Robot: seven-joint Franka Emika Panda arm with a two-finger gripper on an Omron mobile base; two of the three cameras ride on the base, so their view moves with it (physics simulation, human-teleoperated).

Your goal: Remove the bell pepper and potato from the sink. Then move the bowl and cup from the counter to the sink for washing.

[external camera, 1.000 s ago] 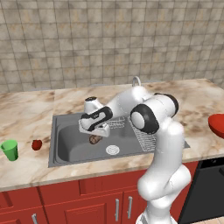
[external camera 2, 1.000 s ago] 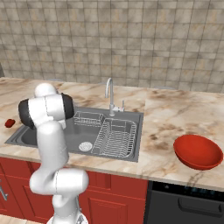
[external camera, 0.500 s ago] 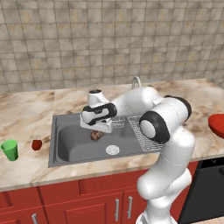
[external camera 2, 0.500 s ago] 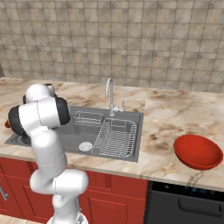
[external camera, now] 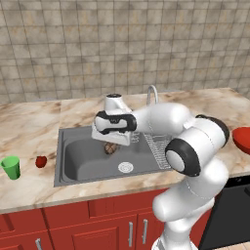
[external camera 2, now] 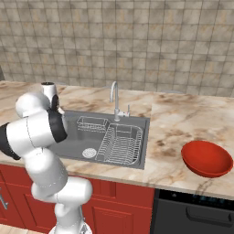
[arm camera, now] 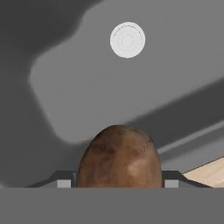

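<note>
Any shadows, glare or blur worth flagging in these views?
Hand view: sharp, no glare; broad soft dark shadows lie across the sink floor, the drain stays bright, and the potato between the tool fingers has a mild highlight. Left base view: flat even light, the potato shaded under the arm. Right base view: crisp, with a soft sheen inside the bowl.

No text, label, brand, number or sign is showing legibly anywhere in these views.
</note>
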